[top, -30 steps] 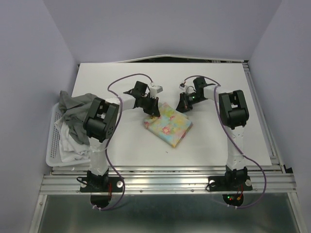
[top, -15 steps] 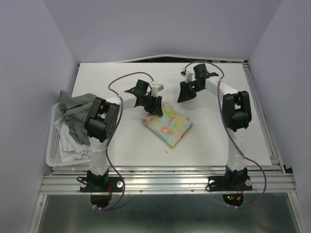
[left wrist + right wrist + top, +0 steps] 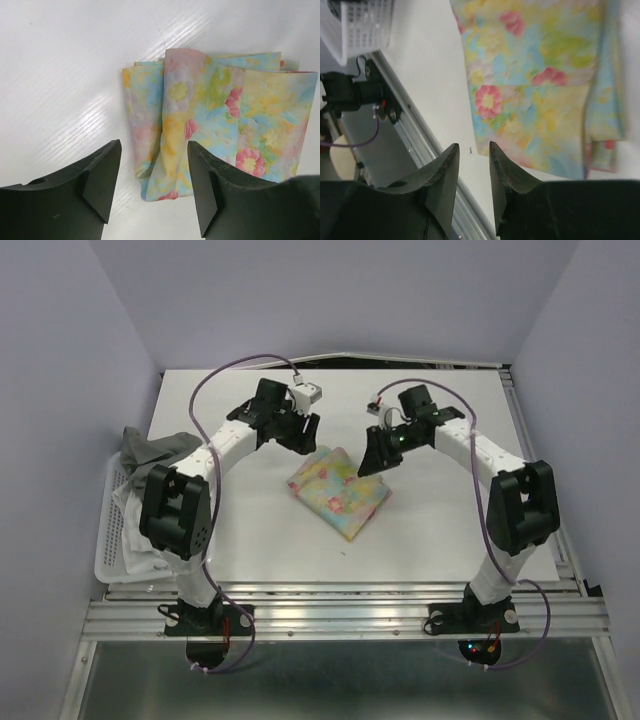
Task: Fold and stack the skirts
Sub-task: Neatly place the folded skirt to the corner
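In the middle of the table, the floral skirt sits folded into a small packet. The left gripper hangs over its far corner, jaws wide apart, holding nothing. The right gripper is just beside the skirt's right edge, jaws only slightly apart, also empty. The other 2, the grey skirt and white skirt, are bunched up in the basket off left.

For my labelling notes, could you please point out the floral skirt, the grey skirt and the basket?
floral skirt (image 3: 340, 492), top external view, middle of folded cloth
grey skirt (image 3: 146, 450), top external view, crumpled top
basket (image 3: 106, 535), top external view, left wall
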Robot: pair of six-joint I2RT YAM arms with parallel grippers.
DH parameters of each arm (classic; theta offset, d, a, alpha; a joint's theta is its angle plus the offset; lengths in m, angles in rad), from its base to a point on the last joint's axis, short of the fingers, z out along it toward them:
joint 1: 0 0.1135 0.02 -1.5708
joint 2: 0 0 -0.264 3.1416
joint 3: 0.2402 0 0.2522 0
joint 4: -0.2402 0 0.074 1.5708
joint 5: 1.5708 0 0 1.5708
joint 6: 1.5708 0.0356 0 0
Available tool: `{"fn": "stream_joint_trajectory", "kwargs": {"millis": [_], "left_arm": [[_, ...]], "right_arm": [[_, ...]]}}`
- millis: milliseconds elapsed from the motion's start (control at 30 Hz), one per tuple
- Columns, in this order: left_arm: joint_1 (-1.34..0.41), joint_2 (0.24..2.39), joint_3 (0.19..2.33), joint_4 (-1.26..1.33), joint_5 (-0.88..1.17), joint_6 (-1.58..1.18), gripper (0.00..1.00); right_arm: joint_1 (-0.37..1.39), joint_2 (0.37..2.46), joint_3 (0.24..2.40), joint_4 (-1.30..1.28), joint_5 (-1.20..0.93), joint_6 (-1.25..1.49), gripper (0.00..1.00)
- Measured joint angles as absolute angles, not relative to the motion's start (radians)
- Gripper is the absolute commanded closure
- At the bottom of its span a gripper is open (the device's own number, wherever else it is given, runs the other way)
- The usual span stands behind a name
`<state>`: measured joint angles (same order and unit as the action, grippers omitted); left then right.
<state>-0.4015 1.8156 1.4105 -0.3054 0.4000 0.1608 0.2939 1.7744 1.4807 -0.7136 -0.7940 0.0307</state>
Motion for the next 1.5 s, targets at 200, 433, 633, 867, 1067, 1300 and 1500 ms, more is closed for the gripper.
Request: {"fn": "stream_joint_trajectory", "kwargs": {"millis": [200, 433, 633, 867, 1067, 1300, 1500], "left_arm": [[-0.402, 1.723, 1.345, -0.302, 0.412, 0.194, 0.52], [-0.401, 1.776, 1.217, -0.312, 0.447, 0.204, 0.62], [-0.364, 1.882, 1.218, -0.277, 0.437, 0.171, 0.6], [-0.318, 1.873, 1.261, -0.284, 0.485, 0.175, 0.25], [-0.314, 1.664, 1.261, -0.32, 0.488, 0.22, 0.01], [-0.315, 1.396, 1.227, -0.272, 0.404, 0.216, 0.01], [-0.315, 1.296, 1.148, -0.242, 0.232, 0.173, 0.01]], "right_arm": [[0.447, 1.84, 1.333, -0.666, -0.828, 0.09, 0.64], [0.458, 1.919, 1.329, -0.617, -0.807, 0.102, 0.67], [0.451, 1.963, 1.325, -0.63, -0.668, 0.059, 0.7], [0.418, 1.961, 1.292, -0.65, -0.511, -0.055, 0.74], [0.338, 1.882, 1.238, -0.661, -0.352, -0.215, 0.75], [0.088, 1.868, 1.291, -0.715, -0.157, -0.359, 0.63], [-0.046, 1.84, 1.455, -0.773, -0.152, -0.335, 0.19]]}}
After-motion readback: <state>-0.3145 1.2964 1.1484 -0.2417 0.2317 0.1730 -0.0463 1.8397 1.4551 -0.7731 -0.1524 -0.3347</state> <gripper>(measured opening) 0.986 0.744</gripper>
